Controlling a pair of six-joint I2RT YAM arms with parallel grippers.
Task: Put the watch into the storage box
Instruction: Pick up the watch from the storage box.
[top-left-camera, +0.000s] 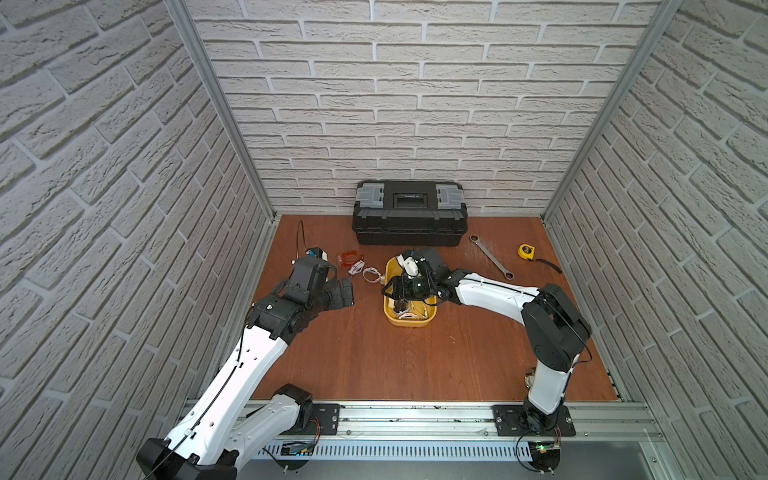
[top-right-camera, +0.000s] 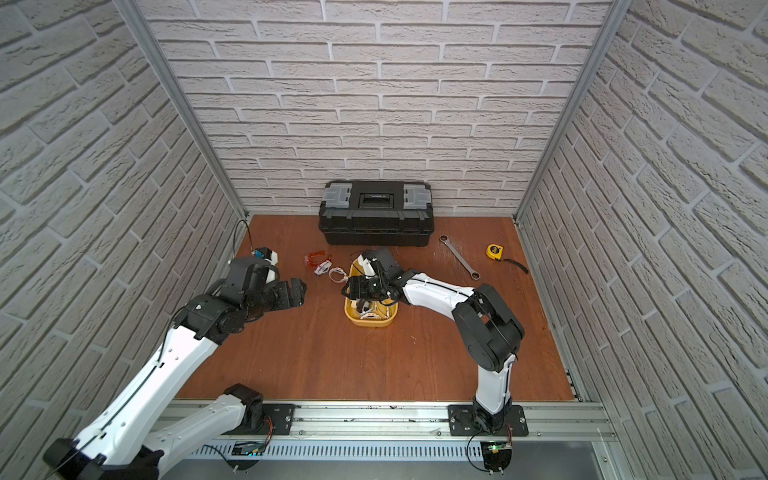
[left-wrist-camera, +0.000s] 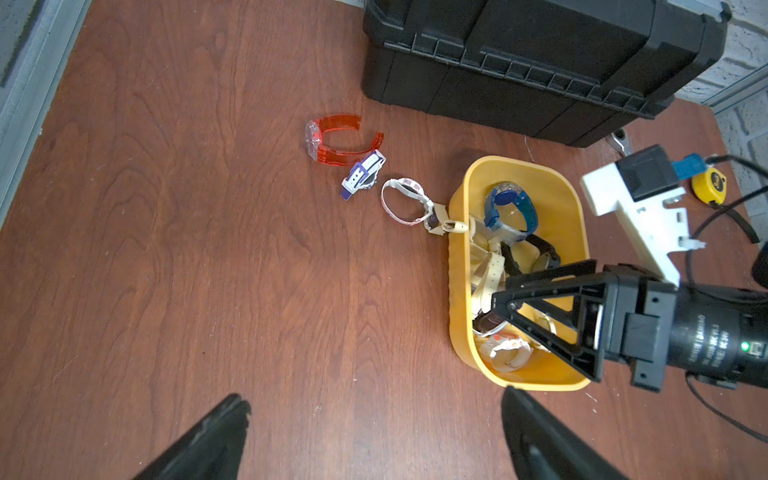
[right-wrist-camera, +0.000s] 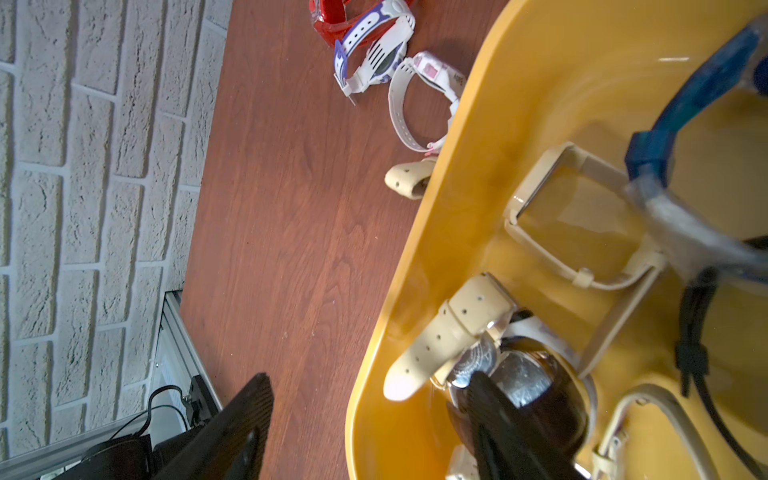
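Note:
The yellow storage box stands mid-table and holds several watches, among them a blue one. A beige watch lies against its left wall, outside. Left of the box, three more watches lie in a row on the table: red, purple and white, white and pink. My right gripper is open and straddles the box's wall. One finger is outside over the wood, the other inside against a dark watch. My left gripper hovers open and holds nothing, left of the box.
A black toolbox stands shut against the back wall. A wrench and a yellow tape measure lie at the back right. Brick-pattern walls close in the table on three sides.

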